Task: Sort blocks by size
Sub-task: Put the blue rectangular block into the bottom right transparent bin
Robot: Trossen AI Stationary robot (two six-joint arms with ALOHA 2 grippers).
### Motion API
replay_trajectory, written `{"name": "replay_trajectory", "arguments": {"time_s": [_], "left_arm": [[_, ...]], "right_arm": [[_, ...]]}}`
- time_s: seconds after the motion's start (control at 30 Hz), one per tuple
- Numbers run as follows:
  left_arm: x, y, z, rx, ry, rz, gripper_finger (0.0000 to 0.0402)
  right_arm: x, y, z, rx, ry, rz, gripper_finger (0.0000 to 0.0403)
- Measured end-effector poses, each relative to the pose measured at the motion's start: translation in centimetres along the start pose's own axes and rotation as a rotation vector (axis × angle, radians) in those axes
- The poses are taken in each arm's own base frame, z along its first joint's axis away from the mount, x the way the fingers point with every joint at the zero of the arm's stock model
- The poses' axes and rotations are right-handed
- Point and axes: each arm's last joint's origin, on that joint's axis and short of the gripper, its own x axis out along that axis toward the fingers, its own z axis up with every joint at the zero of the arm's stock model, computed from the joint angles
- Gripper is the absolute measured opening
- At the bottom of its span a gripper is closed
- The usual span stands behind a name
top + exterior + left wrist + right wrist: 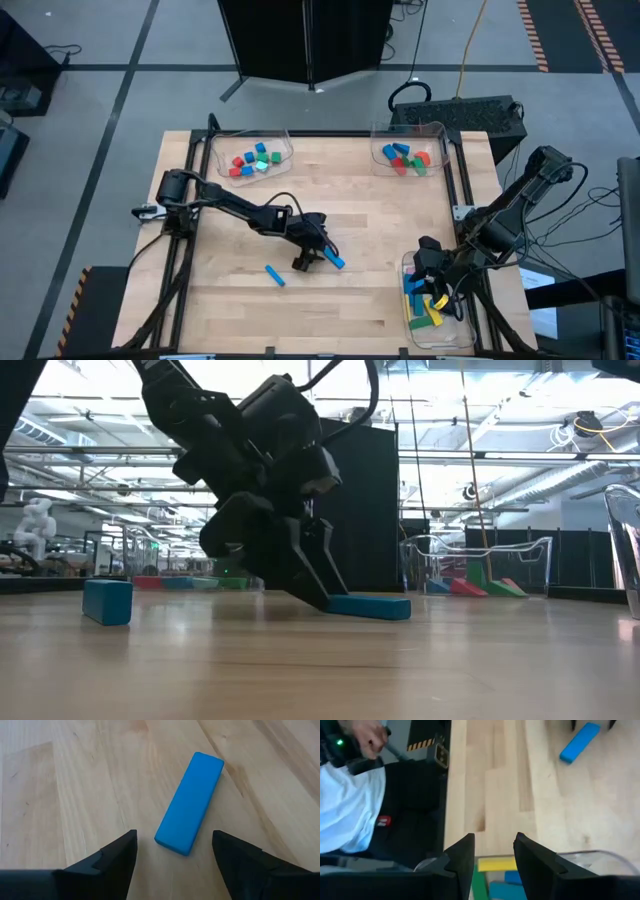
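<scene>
mostly sorted: small blocks in the far-left tray [284,141], mid ones in the far-right tray [440,132], long bars in the near-right tray [456,336]. two blue bars left on the bench [380,220]. left gripper [312,258] fingers wide, straddling the long blue bar [189,803], not gripping yet. shorter blue bar [274,275] just beside. right gripper [432,282] over the near-right tray, fingers part open, empty.

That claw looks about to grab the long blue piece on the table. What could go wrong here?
The left end effector is open, with the blue bar lying at a slant and mostly ahead of its fingers, so closing now might pinch only the near end or push the bar away.

Its fingertips sit very low over the table and might scrape the wood.

The right end effector hangs over a tray already crowded with blocks, which it could bump.
</scene>
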Motion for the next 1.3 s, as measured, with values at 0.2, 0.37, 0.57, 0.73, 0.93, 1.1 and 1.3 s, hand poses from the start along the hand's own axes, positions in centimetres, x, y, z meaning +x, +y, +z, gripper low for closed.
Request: {"name": "replay_trajectory", "arguments": {"time_s": [0.2, 0.37, 0.57, 0.73, 0.93, 1.1, 1.3], "left_arm": [[0.0, 0.0, 0.5, 0.053, -0.053, -0.022, 0.0218], [0.1, -0.1, 0.4, 0.089, -0.061, -0.049, 0.0212], [1.2, 0.1, -0.4, 0.078, -0.056, -0.067, 0.0212], [1.5, 0.5, -0.6, 0.049, -0.06, -0.062, 0.0209], [1.4, 0.5, -0.5, 0.022, -0.058, -0.06, 0.0143], [1.4, 0.6, -0.4, 0.02, -0.063, -0.042, 0.0091], [0.6, 0.4, 0.6, 0.017, -0.079, 0.127, 0.0091]], "right_arm": [[0.0, 0.0, 0.1, -0.016, -0.017, -0.015, 0.013], [0.0, 0.0, 0.1, -0.022, -0.017, -0.015, 0.013], [0.0, 0.0, 0.1, -0.025, -0.018, -0.015, 0.013], [0.0, 0.0, 0.1, -0.023, -0.022, -0.01, 0.013], [0.0, -0.1, 0.2, -0.026, -0.029, -0.016, 0.013], [0.1, -0.3, 0.4, -0.052, -0.07, -0.059, 0.013], [0.6, -0.6, 0.8, -0.1, -0.176, -0.196, 0.013]]}}
